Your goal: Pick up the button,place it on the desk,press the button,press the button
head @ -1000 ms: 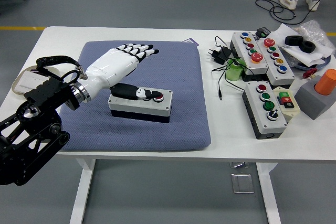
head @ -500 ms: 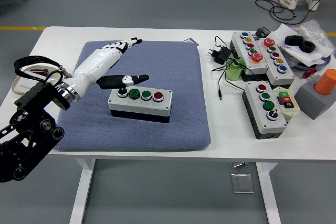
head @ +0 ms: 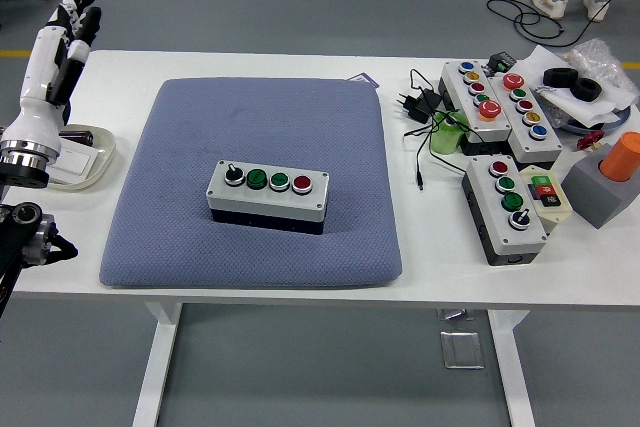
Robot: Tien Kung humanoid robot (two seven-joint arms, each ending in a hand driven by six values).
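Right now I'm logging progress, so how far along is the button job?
Placing looks done: the button box sits flat on the blue mat, nothing touching it. Nothing is in hand: the left hand is open at the table's left edge. The pictures don't show whether any press registered, so presses may remain.

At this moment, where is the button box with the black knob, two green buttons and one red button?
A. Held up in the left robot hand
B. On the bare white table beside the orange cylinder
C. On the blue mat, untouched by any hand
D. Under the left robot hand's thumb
C: the button box sits on the blue mat, while the left robot hand is raised at the table's left edge.
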